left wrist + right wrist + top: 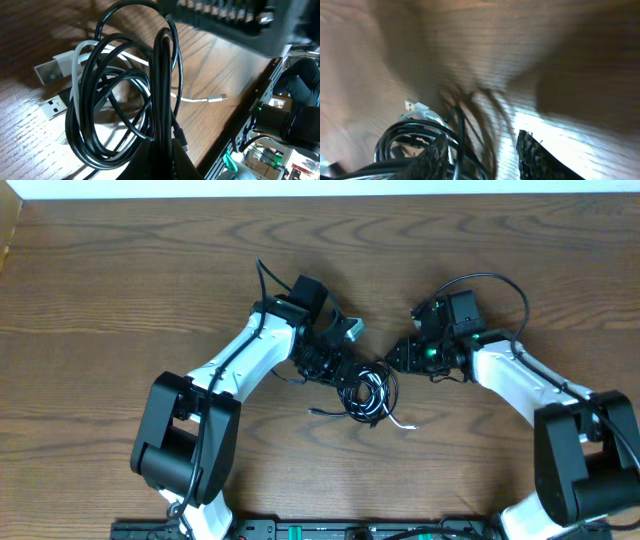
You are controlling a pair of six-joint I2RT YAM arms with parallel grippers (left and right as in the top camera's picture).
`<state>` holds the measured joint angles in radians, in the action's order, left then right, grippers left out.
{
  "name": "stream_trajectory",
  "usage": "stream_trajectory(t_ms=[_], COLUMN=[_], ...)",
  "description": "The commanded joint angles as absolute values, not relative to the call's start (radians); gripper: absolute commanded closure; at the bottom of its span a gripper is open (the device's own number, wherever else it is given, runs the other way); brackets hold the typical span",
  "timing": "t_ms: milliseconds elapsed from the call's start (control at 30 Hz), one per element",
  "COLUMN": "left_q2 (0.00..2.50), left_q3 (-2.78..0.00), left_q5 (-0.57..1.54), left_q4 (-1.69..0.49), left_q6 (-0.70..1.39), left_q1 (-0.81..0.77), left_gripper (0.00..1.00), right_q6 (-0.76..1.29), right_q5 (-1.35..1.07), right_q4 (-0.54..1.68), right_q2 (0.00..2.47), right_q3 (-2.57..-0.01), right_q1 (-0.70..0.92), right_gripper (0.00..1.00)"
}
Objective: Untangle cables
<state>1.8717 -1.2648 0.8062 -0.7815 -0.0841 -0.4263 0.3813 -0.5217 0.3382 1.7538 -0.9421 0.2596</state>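
Black loops and one white strand, the cables (366, 392) lie mid-table (120, 260), nearer its front edge, between my left gripper (345, 373) and right gripper (395, 360). Left wrist: my fingers (175, 162) look clamped on a black strand, the loops rising upright. Right wrist: fingers (535, 155) spread and empty, the bundle just off the left one.

The cables (366, 392) lie just below the centre of the overhead frame as one tangled bundle of black loops, with one white cable (74, 87) threaded through them.
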Motion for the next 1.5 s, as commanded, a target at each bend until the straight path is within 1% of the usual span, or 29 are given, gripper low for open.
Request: stream_trajectory(t_ms=[0, 67, 133, 167, 233, 300, 367, 500, 533, 600, 633, 667, 800, 867, 933, 1000, 1133, 1200, 1267, 1333, 1400, 1467], left_q2=[1.846, 1.846, 1.846, 1.846, 1.846, 1.846, 1.846, 1.846, 1.846, 1.846, 1.846, 1.846, 1.846, 1.846, 1.846, 1.846, 1.846, 1.846, 1.846, 1.846, 1.846, 1.846], left_q3=[-1.262, -1.262, -1.262, -1.262, -1.262, -1.262, -1.262, -1.262, -1.262, -1.262, -1.262, -1.262, -1.262, -1.262, -1.262, -1.262, -1.262, -1.262, -1.262, -1.262, -1.262, -1.262], left_q5=[0.819, 0.819, 0.819, 0.819, 0.819, 0.819, 0.819, 0.819, 0.819, 0.819, 0.819, 0.819, 0.813, 0.764, 0.612, 0.543, 0.507, 0.507, 0.507, 0.507, 0.507, 0.507], left_q4=[-0.784, -0.784, -0.784, -0.784, -0.784, -0.784, -0.785, -0.785, -0.785, -0.785, -0.785, -0.785, -0.785, -0.789, -0.812, -0.823, -0.826, -0.826, -0.826, -0.828, -0.83, -0.833], left_q6=[-0.105, -0.105, -0.105, -0.105, -0.104, -0.105, -0.104, -0.104, -0.105, -0.105, -0.104, -0.104, -0.104, -0.104, -0.088, -0.076, -0.07, -0.07, -0.07, -0.07, -0.07, -0.07], left_q1=[-0.425, -0.425, -0.425, -0.425, -0.425, -0.425, -0.425, -0.425, -0.425, -0.425, -0.425, -0.425, -0.425, -0.425, -0.425, -0.425, -0.425, -0.425, -0.425, -0.425, -0.425, -0.425], left_gripper=[0.93, 0.92, 0.93, 0.92, 0.93, 0.93, 0.93, 0.92, 0.93, 0.93, 0.93, 0.93, 0.93, 0.93, 0.93, 0.93, 0.92, 0.92, 0.92, 0.93, 0.92, 0.93], right_q6=[0.408, 0.427, 0.453, 0.476, 0.54, 0.597, 0.679, 0.702, 0.703, 0.703, 0.703, 0.703, 0.697, 0.643, 0.556, 0.505, 0.398, 0.38, 0.38, 0.379, 0.376, 0.376], right_q5=[-0.64, -0.633, -0.631, -0.625, -0.601, -0.587, -0.55, -0.501, -0.496, -0.496, -0.494, -0.492, -0.492, -0.504, -0.503, -0.499, -0.5, -0.482, -0.426, -0.31, -0.222, -0.068], right_q4=[0.301, 0.297, 0.295, 0.295, 0.3, 0.304, 0.333, 0.36, 0.359, 0.351, 0.35, 0.351, 0.348, 0.33, 0.347, 0.371, 0.402, 0.4, 0.404, 0.405, 0.411, 0.44], right_q2=[1.784, 1.786, 1.786, 1.786, 1.786, 1.786, 1.786, 1.786, 1.786, 1.786, 1.786, 1.786, 1.785, 1.777, 1.734, 1.682, 1.544, 1.449, 1.371, 1.257, 1.198, 1.139], right_q3=[-0.953, -0.953, -0.953, -0.953, -0.953, -0.953, -0.953, -0.953, -0.953, -0.953, -0.953, -0.953, -0.953, -0.955, -0.973, -0.992, -1.029, -1.032, -1.032, -1.032, -1.032, -1.032], right_q1=[0.266, 0.271, 0.272, 0.271, 0.277, 0.287, 0.304, 0.325, 0.33, 0.337, 0.337, 0.337, 0.337, 0.33, 0.303, 0.278, 0.249, 0.249, 0.248, 0.247, 0.246, 0.236], right_gripper=[0.6, 0.62, 0.7, 0.75, 0.79, 0.79, 0.76, 0.76, 0.78, 0.89, 0.96, 0.99, 0.99, 0.99, 0.99, 0.99, 0.99, 0.99, 0.99, 0.99, 0.99, 0.99])
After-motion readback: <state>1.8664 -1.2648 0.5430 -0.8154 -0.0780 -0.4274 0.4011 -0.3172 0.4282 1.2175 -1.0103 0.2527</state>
